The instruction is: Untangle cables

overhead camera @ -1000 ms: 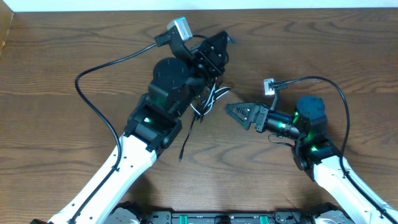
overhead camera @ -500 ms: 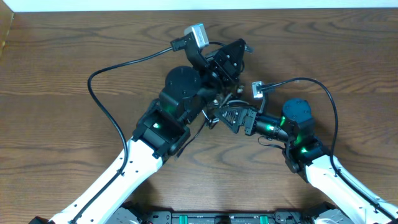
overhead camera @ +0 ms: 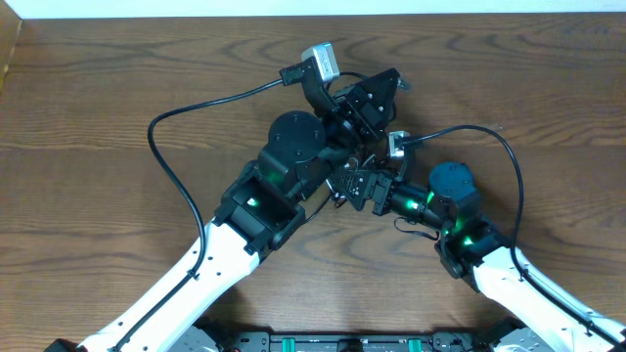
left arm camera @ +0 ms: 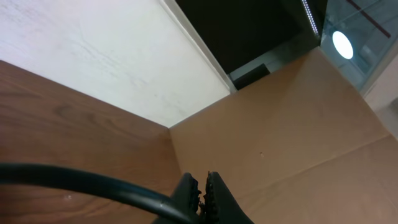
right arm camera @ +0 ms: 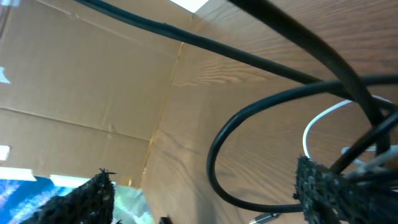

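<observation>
**Cables (right arm camera: 249, 112) bunched between two robot arms, mid-tabletop**

A thin black cord (right arm camera: 212, 155) curves in a wide loop across the right wrist view. A thin white cord (right arm camera: 309, 127) arcs just inside the loop's right side. From overhead, both cords are almost hidden where the two arms meet, above the middle of the brown wooden tabletop (overhead camera: 98, 98).

The right claw (right arm camera: 204, 174) is spread wide, with one textured black finger at each lower corner of its view. The black loop lies between the fingers, and a strand crosses in front of the right-hand finger.

The left claw (left arm camera: 200, 186) is tilted up towards a white wall (left arm camera: 93, 56) and a brown cardboard panel (left arm camera: 292, 130). Its fingers are pressed nearly together, pinching the black cord, which runs in from the left.
</observation>
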{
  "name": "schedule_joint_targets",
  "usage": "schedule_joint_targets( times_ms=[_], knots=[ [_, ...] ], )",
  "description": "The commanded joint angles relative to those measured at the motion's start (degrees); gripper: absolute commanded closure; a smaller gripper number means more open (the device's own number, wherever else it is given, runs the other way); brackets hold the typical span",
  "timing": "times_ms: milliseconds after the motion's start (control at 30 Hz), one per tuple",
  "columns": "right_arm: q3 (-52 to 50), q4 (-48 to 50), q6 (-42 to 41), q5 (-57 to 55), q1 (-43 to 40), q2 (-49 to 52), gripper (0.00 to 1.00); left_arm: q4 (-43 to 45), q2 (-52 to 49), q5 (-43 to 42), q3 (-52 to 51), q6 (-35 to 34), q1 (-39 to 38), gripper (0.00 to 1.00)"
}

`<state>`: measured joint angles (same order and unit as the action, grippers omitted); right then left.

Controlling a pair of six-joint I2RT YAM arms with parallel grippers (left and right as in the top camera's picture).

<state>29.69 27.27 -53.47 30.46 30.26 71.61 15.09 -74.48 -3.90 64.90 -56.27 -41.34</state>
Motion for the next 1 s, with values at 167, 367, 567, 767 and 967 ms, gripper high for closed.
schedule_joint_targets(
  times_ms=[167, 367, 567, 767, 967],
  knots=[
    [1.05, 2.1, 0.28, -5.31, 2.1, 1.46, 0.15, 0.68, 0.39, 2.03, 1.73, -0.66, -0.26, 0.92],
    [1.05, 3.82, -0.79, -8.2, 2.1, 1.77, 0.2, 0.7, -0.81, 2.03, 1.73, -4.35, -0.26, 0.92],
    [1.05, 4.15, -0.94, -8.5, 2.1, 3.61, 0.25, 0.94, -1.14, 2.05, 1.73, -5.38, -0.63, 0.92],
    [1.05, 6.54, -2.27, -8.46, 2.1, 5.57, 0.32, 1.11, -1.14, 2.25, 1.73, -5.38, -1.51, 0.93],
    [1.05, 7.48, -2.45, -8.52, 2.1, 5.66, 0.43, 1.11, -1.14, 2.27, 1.73, -5.38, -1.51, 0.92]
  ],
)
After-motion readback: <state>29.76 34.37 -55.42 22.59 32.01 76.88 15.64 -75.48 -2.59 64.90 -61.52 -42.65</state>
